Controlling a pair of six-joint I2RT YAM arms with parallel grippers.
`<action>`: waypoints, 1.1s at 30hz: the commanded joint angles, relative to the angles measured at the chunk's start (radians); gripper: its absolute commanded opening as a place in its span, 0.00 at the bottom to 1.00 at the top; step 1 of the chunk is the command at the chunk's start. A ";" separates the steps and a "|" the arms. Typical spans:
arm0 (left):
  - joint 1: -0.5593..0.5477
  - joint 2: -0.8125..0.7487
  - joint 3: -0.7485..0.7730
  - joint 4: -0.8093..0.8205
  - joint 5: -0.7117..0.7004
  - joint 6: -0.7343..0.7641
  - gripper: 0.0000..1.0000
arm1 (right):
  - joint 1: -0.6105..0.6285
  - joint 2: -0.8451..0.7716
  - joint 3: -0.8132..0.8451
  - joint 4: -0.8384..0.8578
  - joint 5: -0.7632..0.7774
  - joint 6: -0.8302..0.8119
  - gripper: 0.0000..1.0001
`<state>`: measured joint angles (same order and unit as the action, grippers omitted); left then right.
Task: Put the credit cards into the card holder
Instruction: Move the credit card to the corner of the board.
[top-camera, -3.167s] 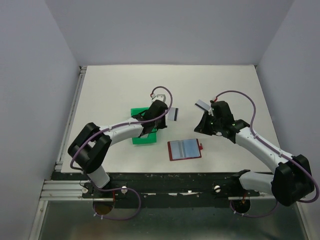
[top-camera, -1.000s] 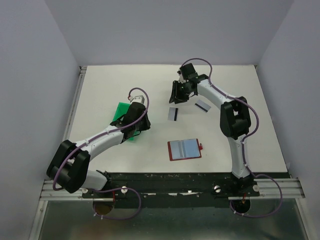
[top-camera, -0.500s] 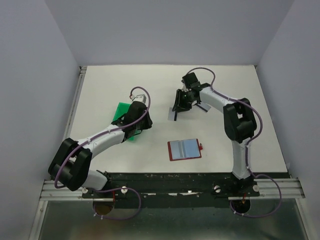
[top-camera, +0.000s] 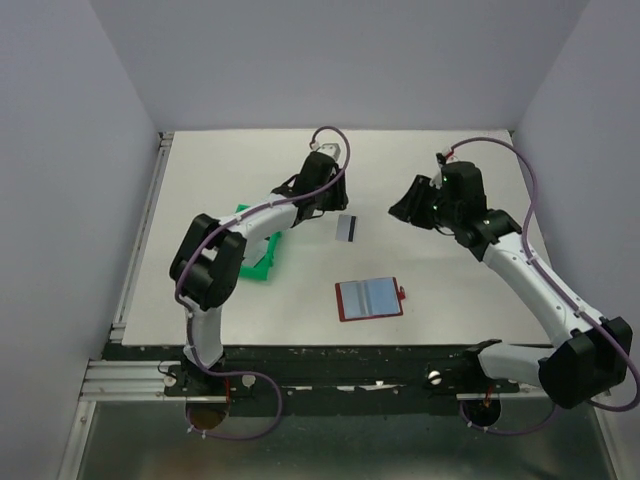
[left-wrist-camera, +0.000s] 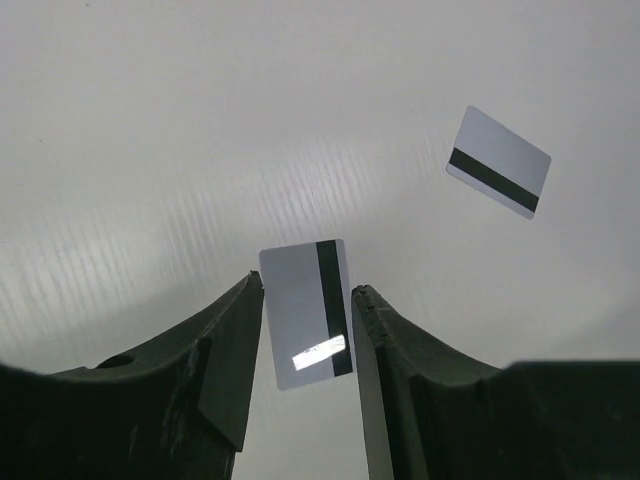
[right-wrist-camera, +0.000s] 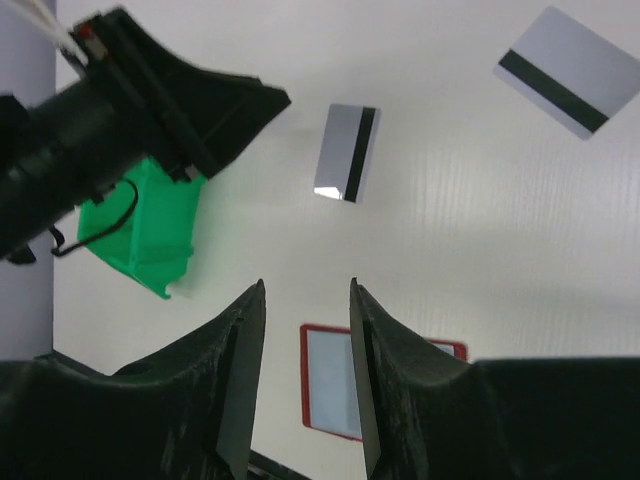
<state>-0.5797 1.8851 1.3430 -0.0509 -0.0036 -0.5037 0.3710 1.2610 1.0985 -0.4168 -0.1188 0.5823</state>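
The left end effector (left-wrist-camera: 308, 290) is spread open and holds nothing. One credit card (left-wrist-camera: 307, 312) lies flat on the table (left-wrist-camera: 200, 120) below and beyond its two fingers, and a second card (left-wrist-camera: 498, 161) lies farther off. The right end effector (right-wrist-camera: 306, 290) is open and empty too, and the open card holder (right-wrist-camera: 340, 395) lies apart from it.

tray: green plastic (top-camera: 262, 266) | on: white table (top-camera: 450, 290) | position: left of centre
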 joint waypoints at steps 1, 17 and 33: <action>-0.034 0.136 0.195 -0.199 0.011 0.077 0.54 | 0.003 -0.096 -0.107 -0.082 0.042 -0.015 0.48; -0.055 0.422 0.611 -0.536 -0.027 0.123 0.43 | 0.003 -0.273 -0.246 -0.129 0.033 -0.033 0.49; -0.048 0.471 0.552 -0.531 0.036 0.096 0.35 | 0.003 -0.291 -0.264 -0.134 0.016 -0.035 0.49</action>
<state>-0.6281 2.3489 1.9457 -0.5659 -0.0010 -0.3939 0.3717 0.9852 0.8391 -0.5247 -0.0940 0.5659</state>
